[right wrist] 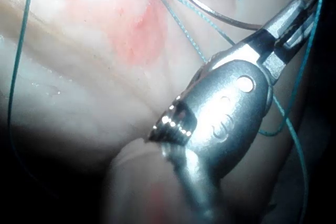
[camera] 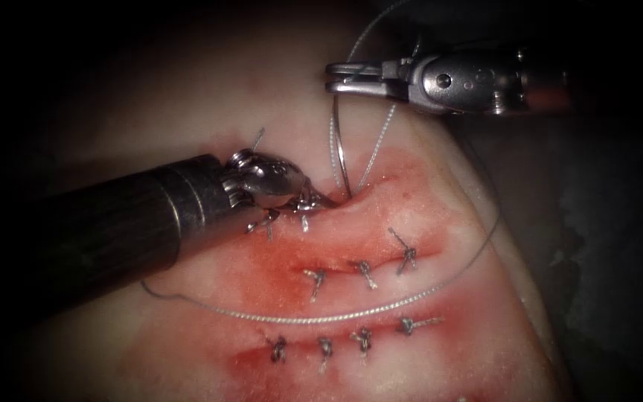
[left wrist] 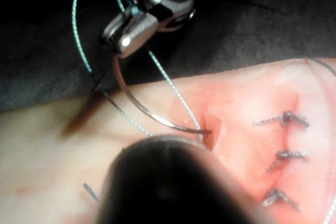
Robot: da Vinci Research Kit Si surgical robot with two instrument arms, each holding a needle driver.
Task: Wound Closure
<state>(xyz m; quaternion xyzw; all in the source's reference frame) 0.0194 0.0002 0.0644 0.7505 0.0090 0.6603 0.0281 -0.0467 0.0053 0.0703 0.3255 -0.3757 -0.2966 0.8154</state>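
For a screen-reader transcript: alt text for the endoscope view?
The right tool grips the curved needle near its tail end, its tip in the tissue at the cut. The left tool presses the tissue there; thread loops past stitches.

needle (camera: pixel 342 160) tip buried in tissue (camera: pixel 187 104), left end effector (camera: pixel 314 199) jaw tips hidden at cut (camera: pixel 336 199)

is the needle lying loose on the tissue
No: the right end effector grips the needle near its tail end, and the needle's tip sits in the tissue at the cut.
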